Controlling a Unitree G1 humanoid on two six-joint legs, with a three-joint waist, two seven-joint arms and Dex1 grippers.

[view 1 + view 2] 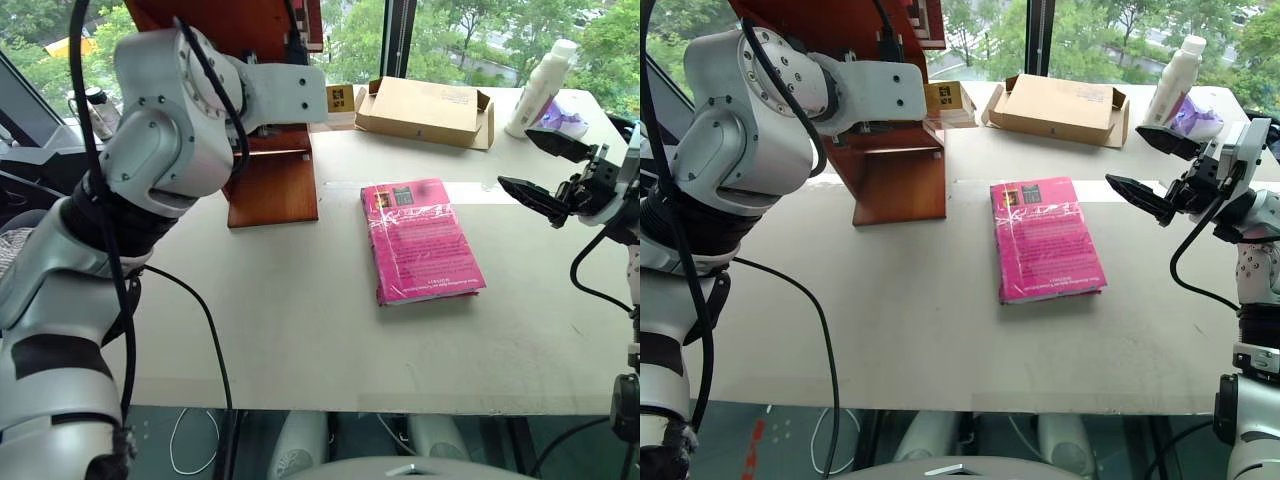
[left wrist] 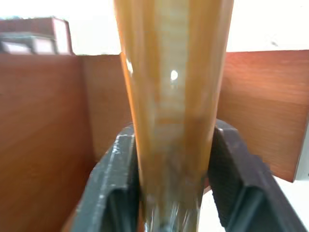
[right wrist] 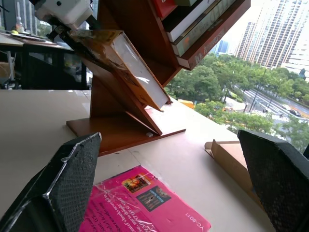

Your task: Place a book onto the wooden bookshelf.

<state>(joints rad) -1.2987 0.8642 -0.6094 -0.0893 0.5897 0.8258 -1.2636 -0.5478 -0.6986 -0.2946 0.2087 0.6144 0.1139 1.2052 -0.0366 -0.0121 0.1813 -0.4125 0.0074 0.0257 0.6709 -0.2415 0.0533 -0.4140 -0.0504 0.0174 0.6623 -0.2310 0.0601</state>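
Note:
The book (image 3: 120,58), a thick yellow-orange paperback in glossy wrap, leans tilted inside the wooden bookshelf (image 1: 275,185), its lower end down near the thin board. My left gripper (image 2: 174,159) reaches into the shelf and is shut on the book, with one black finger (image 2: 116,183) pressed against each side of it. In the right wrist view this gripper (image 3: 79,36) holds the book's upper end. My right gripper (image 1: 517,160) hovers open over the table's right side, beyond the pink book, with nothing between its fingers.
A pink book (image 1: 420,240) lies flat mid-table. A tan cardboard box (image 1: 425,108) sits at the back, with a white bottle (image 1: 540,85) and a purple item (image 1: 565,118) to its right. Several books (image 3: 203,19) fill an upper shelf. The table's front edge (image 1: 400,405) is near.

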